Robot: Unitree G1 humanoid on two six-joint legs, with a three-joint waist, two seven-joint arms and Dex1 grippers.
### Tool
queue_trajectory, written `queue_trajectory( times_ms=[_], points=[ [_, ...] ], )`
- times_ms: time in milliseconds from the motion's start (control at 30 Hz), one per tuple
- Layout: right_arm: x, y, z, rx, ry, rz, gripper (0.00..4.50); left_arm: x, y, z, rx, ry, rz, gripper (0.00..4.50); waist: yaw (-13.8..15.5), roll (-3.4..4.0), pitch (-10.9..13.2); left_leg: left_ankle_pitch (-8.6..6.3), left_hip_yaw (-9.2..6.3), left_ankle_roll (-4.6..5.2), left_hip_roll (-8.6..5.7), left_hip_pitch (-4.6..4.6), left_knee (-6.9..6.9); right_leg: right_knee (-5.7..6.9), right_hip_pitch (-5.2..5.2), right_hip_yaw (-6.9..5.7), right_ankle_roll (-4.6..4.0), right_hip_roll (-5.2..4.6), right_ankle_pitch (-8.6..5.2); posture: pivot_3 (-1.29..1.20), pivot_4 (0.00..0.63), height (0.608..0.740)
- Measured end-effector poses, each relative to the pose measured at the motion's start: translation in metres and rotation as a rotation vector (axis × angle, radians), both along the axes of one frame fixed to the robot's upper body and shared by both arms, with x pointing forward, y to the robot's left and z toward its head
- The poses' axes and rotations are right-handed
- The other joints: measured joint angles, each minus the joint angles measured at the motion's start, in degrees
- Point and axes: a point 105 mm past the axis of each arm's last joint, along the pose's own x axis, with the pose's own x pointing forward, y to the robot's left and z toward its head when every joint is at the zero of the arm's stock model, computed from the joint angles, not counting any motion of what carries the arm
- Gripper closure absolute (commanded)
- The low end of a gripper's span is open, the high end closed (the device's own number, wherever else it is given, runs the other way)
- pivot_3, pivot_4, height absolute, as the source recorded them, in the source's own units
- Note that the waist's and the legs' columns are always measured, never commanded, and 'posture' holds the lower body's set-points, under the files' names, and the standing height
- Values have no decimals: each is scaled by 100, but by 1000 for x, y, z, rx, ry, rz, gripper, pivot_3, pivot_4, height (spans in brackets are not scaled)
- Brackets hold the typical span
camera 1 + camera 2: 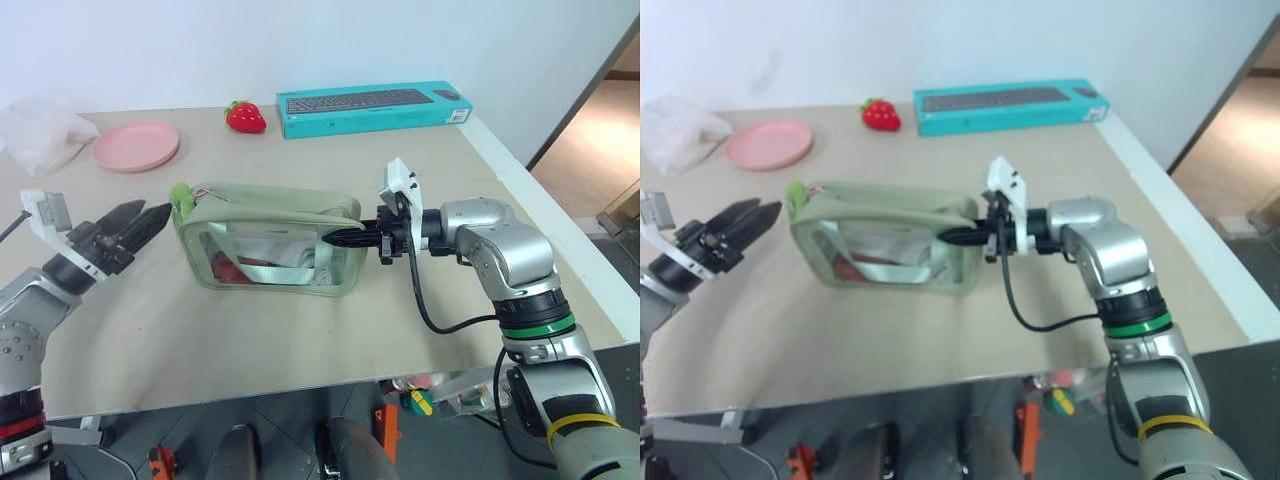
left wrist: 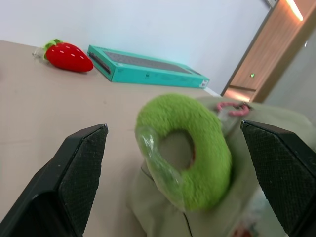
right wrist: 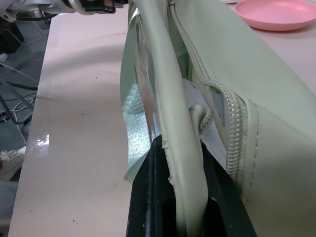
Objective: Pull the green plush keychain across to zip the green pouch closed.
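Green plush keychain (image 2: 190, 148): sits at the left end of the green pouch (image 1: 268, 240), on its top edge, just off the tips of the left gripper (image 1: 140, 222). In the left wrist view it lies between the two spread black fingers (image 2: 74, 173), touching neither. Left gripper: released, fingers wide apart, aimed rightward at the keychain, nothing held.

Appearance: bright lime-green fuzzy ring, donut-shaped, standing roughly on edge. A clear film or wrapper seems to cover its lower rim, though that is hard to make out. A small pink ring (image 2: 232, 107) links it to the pouch top.

Green pouch: lies lengthwise, left to right, on the tan table (image 1: 300, 330), between the two grippers. Boxy, pale sage fabric, clear near-side panel with red and white contents behind it. The zipper (image 3: 232, 118) runs along the top; in the right wrist view it gapes open at the right end.

Right gripper (image 1: 345, 238): at the right end of the pouch, pointing left, fingers clenched on the pouch's pale green top rim, which passes between them.

Other items, far side of table:
- red strawberry toy (image 1: 245, 116), middle;
- teal keyboard box (image 1: 372, 107), right of it;
- pink plate (image 1: 136, 145), far left;
- crumpled white plastic bag (image 1: 40, 132), beside the plate.
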Motion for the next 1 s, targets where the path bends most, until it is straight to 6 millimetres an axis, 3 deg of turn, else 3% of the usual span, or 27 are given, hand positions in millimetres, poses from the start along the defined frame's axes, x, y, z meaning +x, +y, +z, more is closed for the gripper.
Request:
queue_trajectory(
  times_ms=[167, 467, 600, 900, 933, 1000],
  points=[
    [-2, 0, -2, 11, 8, -5, 4419, 9, 5, -12, -52, 49, 39, 0, 2, -2, -1, 0, -2, 0, 1, 0, -1, 0, 0, -1, 0, 1, 0, 0, 150, 740],
    [-3, -1, -4, 15, 13, -21, 4419, 16, -7, -30, -65, 137, 6, 0, 3, -3, -2, 0, -1, 0, 1, 0, 2, 0, 1, 0, 0, 3, 6, 0, 150, 740],
    [-3, -1, -4, 16, 12, -29, 4500, 25, -14, -29, -72, 148, -8, 1086, 3, -4, -2, 0, -1, 0, 1, 0, 3, 0, 1, 2, 1, 5, 6, 0, 150, 740],
    [-2, -1, -4, 22, 15, -32, 4500, 26, -18, -23, -82, 125, -30, 4260, 2, -4, -3, 0, -1, 0, 2, 1, 2, 0, 1, 4, 2, 6, 7, 0, 150, 740],
    [-2, -1, -4, 22, 15, -32, 4500, 25, -18, -22, -85, 120, -33, 4468, 2, -4, -3, 0, -1, 0, 2, 0, 3, 0, 1, 4, 2, 6, 7, 0, 150, 740],
    [-3, -1, -4, 22, 16, -32, 4500, 24, -19, -15, -99, 94, -45, 4468, 2, -4, -3, 0, -1, 0, 2, 0, 3, 0, 1, 3, 2, 6, 7, 0, 150, 740]
  ],
)
